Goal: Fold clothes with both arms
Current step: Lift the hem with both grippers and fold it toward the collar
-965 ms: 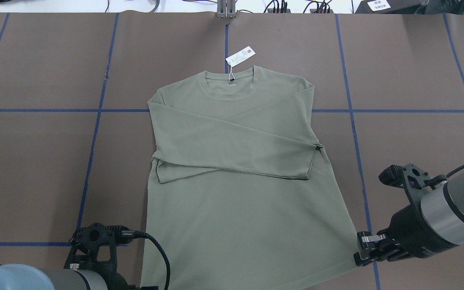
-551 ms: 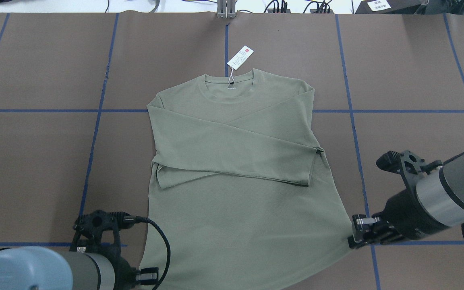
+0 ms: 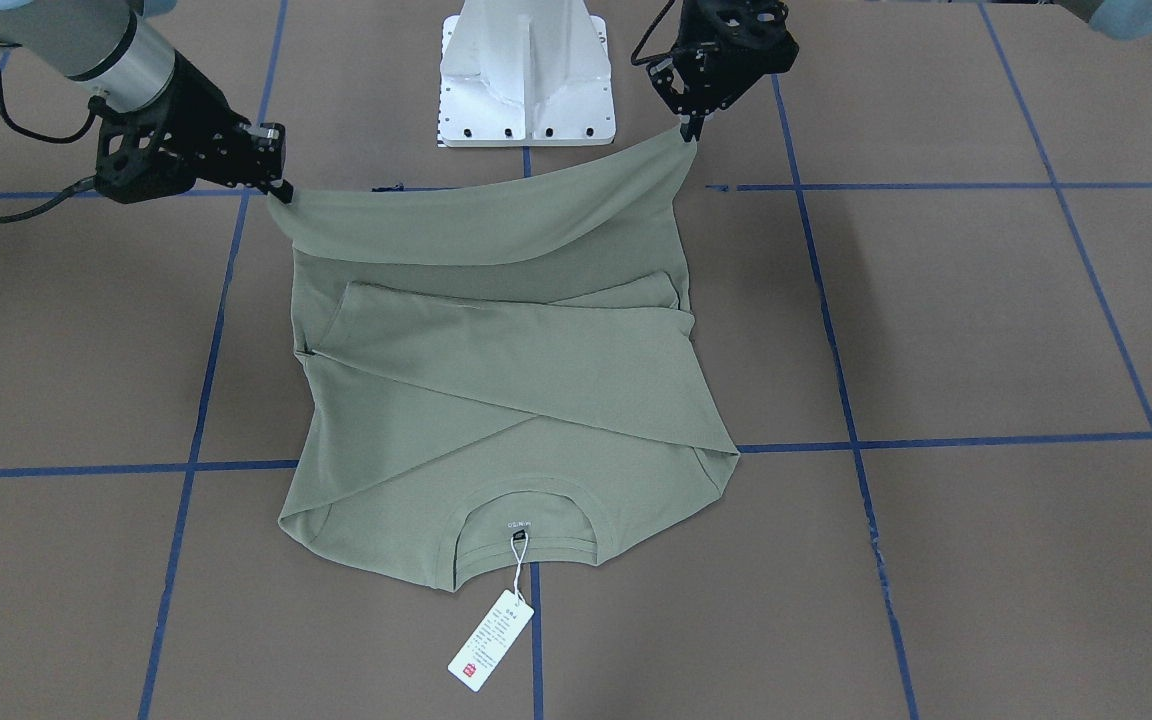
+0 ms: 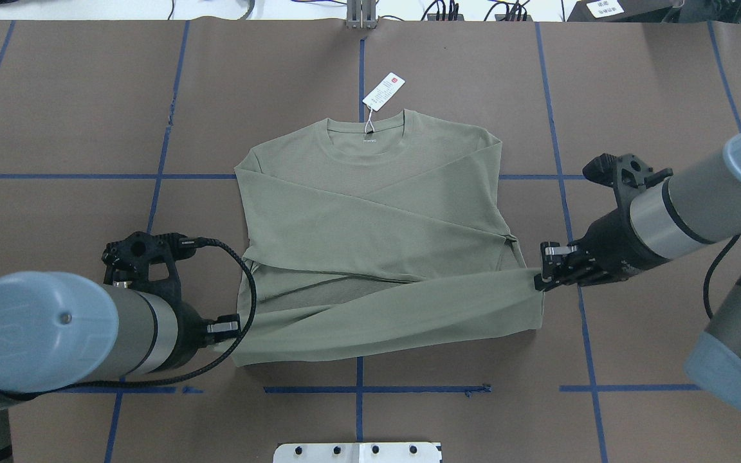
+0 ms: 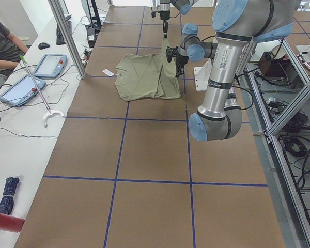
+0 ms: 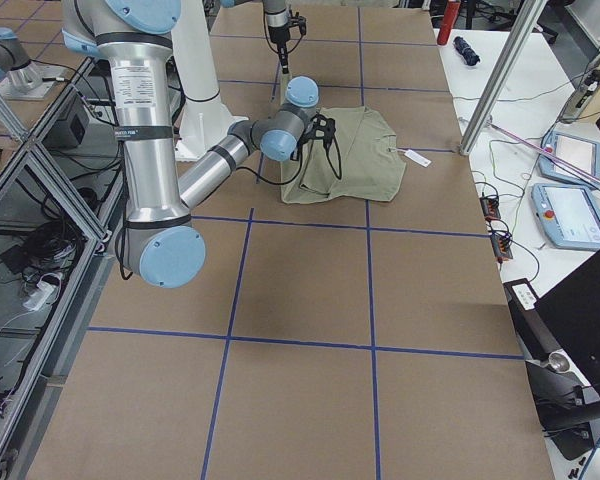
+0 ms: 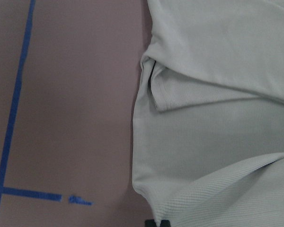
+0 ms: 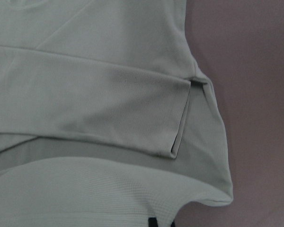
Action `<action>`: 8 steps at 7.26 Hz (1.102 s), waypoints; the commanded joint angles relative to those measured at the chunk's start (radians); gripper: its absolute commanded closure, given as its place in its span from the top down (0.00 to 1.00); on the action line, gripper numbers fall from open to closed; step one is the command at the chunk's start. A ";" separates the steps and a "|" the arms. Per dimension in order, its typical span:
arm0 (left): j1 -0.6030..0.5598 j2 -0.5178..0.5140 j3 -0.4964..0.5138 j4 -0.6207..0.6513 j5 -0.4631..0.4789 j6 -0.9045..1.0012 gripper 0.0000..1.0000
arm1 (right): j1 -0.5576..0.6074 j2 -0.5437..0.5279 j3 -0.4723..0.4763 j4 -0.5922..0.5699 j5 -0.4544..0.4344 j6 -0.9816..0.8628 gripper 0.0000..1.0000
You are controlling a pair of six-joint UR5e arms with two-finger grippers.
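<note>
The pale green shirt [image 4: 370,212] lies flat on the brown table, collar away from me, both sleeves folded across the chest. Its white hang tag [image 4: 383,91] rests beyond the collar. My left gripper [image 4: 237,326] is shut on the hem's left corner and my right gripper [image 4: 539,281] is shut on the right corner. Between them the hem hangs as a raised band over the lower body of the shirt [image 3: 496,390]. In the front-facing view the left gripper [image 3: 688,130] and the right gripper [image 3: 281,190] hold that band taut. Both wrist views show ribbed hem cloth [image 7: 227,198] [image 8: 85,189] just in front of the fingertips.
The white pedestal base [image 3: 526,70] stands behind the lifted hem. Blue tape lines [image 4: 152,193] grid the brown table. A side table with tablets [image 5: 46,64] and a seated person [image 5: 2,44] lies beyond the far edge, with metal frame posts [image 5: 67,36] at the corners.
Both grippers have sunk slightly and moved away from the robot's base, carrying the hem over the shirt's lower body toward the folded sleeves.
</note>
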 commanded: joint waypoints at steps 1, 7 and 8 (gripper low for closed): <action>-0.092 -0.022 0.125 -0.169 -0.040 0.004 0.00 | 0.125 0.117 -0.195 0.158 -0.011 -0.002 0.00; -0.356 -0.164 0.548 -0.419 -0.082 0.132 0.00 | 0.163 0.432 -0.561 0.160 -0.052 -0.013 0.00; -0.387 -0.166 0.639 -0.528 -0.082 0.148 0.00 | 0.163 0.460 -0.625 0.162 -0.092 -0.017 0.00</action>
